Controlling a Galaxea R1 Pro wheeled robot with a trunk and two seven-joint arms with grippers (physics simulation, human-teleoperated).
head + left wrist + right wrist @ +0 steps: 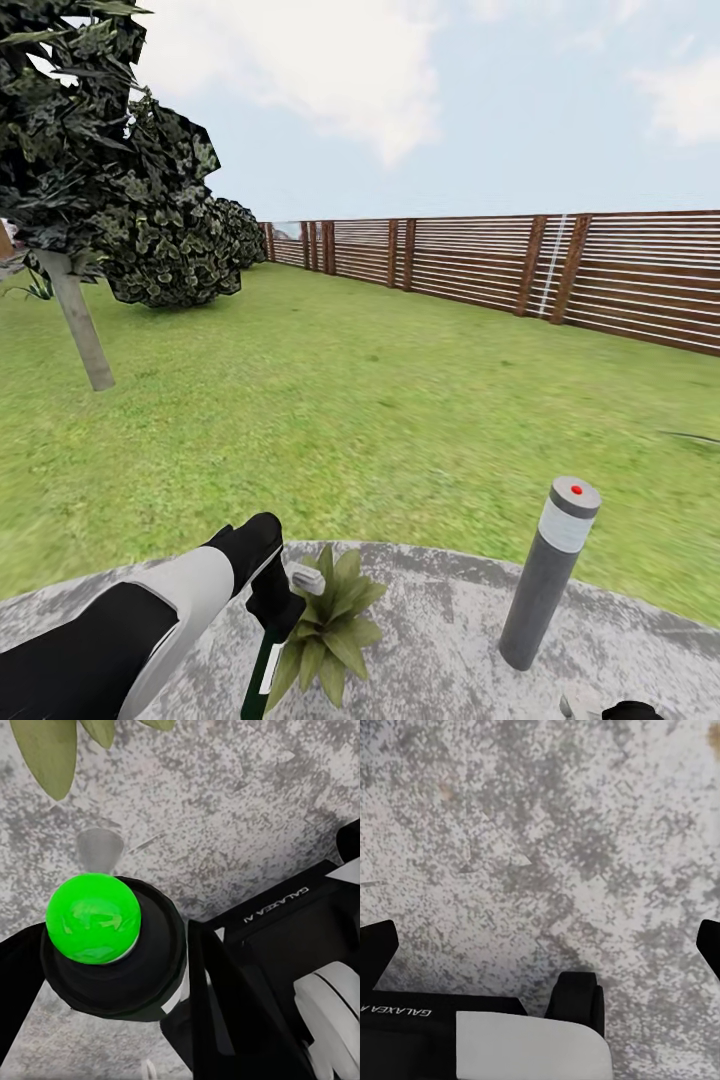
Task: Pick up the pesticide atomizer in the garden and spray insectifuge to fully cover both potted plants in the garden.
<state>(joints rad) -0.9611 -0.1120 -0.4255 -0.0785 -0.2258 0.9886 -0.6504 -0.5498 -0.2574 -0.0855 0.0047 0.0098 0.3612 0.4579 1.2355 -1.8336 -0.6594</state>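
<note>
green lawn [380, 400] runs to a brown slatted wooden fence [600, 270]. on the grey round paved patio [440, 610], a grey bollard lamp [548, 575] stands near a low olive-green leafy plant [330, 625]. just beside it, the left pincer [272, 610] grips the slim dark green atomizer bottle [262, 675]. right pincer [540, 945] spread apart.

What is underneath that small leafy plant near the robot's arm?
The potted plant sits on the grey speckled paved patio. No pot shows beneath its leaves; whatever holds it is hidden by them. The left gripper, holding the pesticide atomizer, covers its left side.
</note>
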